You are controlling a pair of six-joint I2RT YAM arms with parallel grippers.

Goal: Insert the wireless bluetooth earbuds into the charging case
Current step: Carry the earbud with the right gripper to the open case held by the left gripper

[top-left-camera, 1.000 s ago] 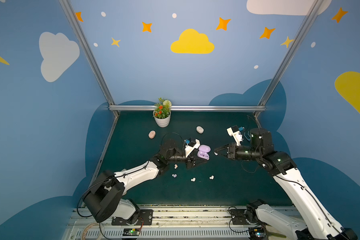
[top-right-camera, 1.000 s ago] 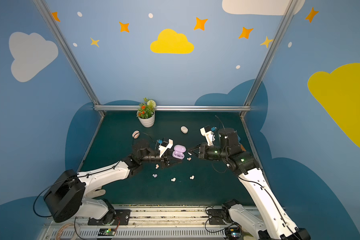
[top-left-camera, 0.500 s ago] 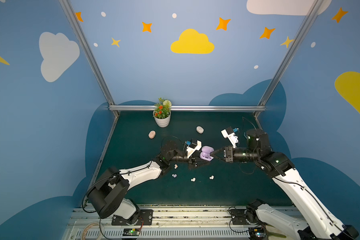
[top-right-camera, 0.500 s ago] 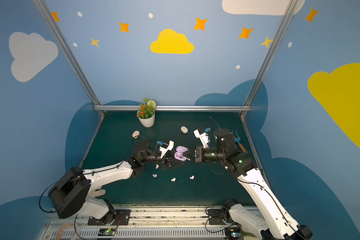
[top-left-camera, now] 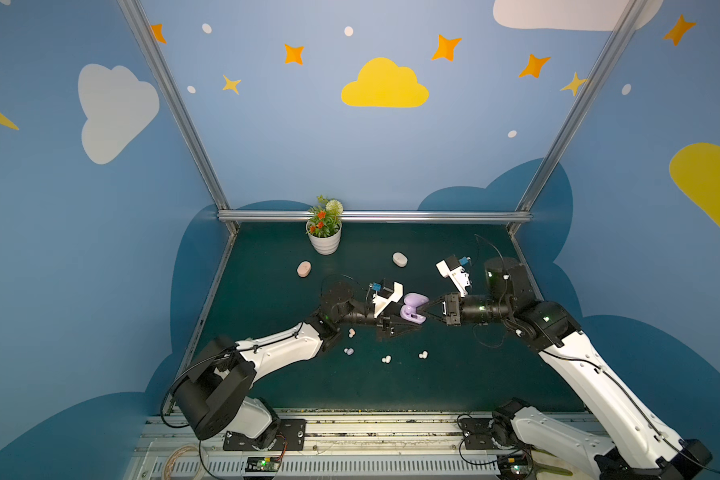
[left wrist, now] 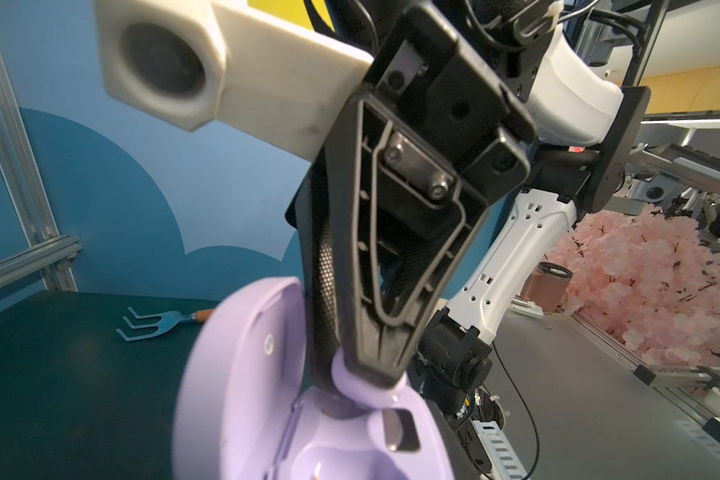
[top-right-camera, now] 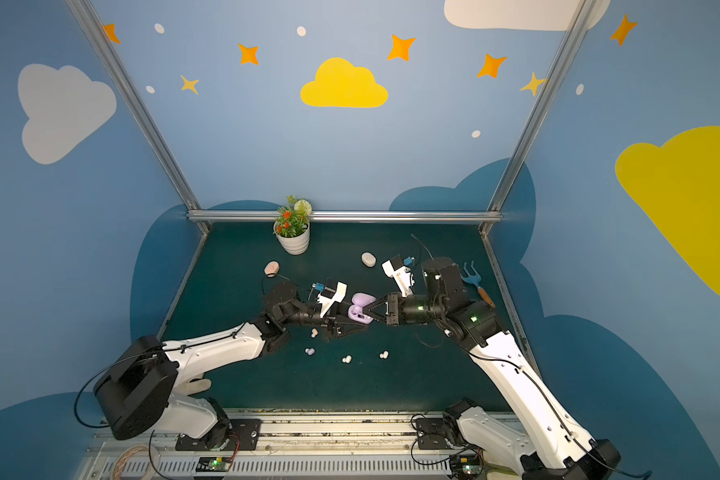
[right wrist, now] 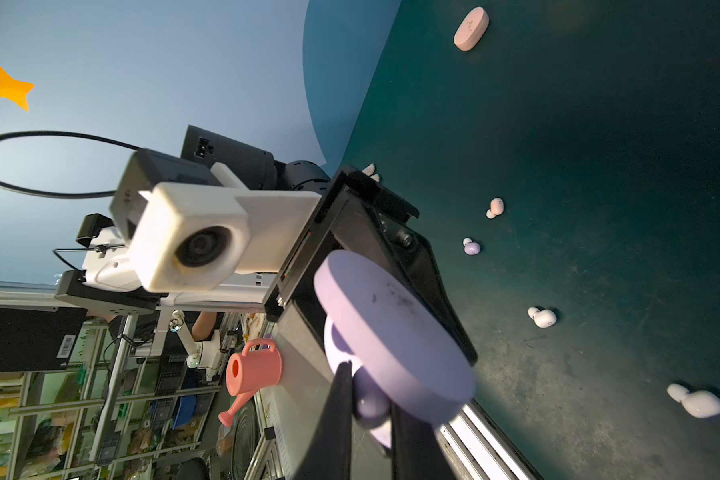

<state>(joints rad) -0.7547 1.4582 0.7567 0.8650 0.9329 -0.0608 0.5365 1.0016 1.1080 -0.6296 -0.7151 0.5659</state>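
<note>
Desk (top-left-camera: 454, 386): dark green mat, scuffed pale in the right wrist view. Both arms meet at mid-desk, raised off the mat. The left tool (top-left-camera: 406, 322) is clamped on the base of the lilac charging case (top-left-camera: 412, 308), whose lid stands open. The right tool (top-left-camera: 424, 309) is closed on one lilac earbud (left wrist: 352, 380), which touches the case's inner tray; seating depth cannot be told. Four loose earbuds lie on the mat just front of the tools: a pink one (top-left-camera: 351, 332), a lilac one (top-left-camera: 348, 351) and two white ones (top-left-camera: 386, 359) (top-left-camera: 422, 355), each apart from the others. The front strip of the desk beyond them is bare to the front edge. A flower pot (top-left-camera: 324, 243) stands at the back edge, left of centre. A closed pink case (top-left-camera: 304, 269) lies toward the left edge, a closed white case (top-left-camera: 399, 259) behind the tools. A small garden fork (top-right-camera: 474, 279) lies along the right edge, beside the right arm. Blue walls with painted clouds and stars enclose three sides; aluminium posts (top-left-camera: 175, 108) rise from the back corners.
</note>
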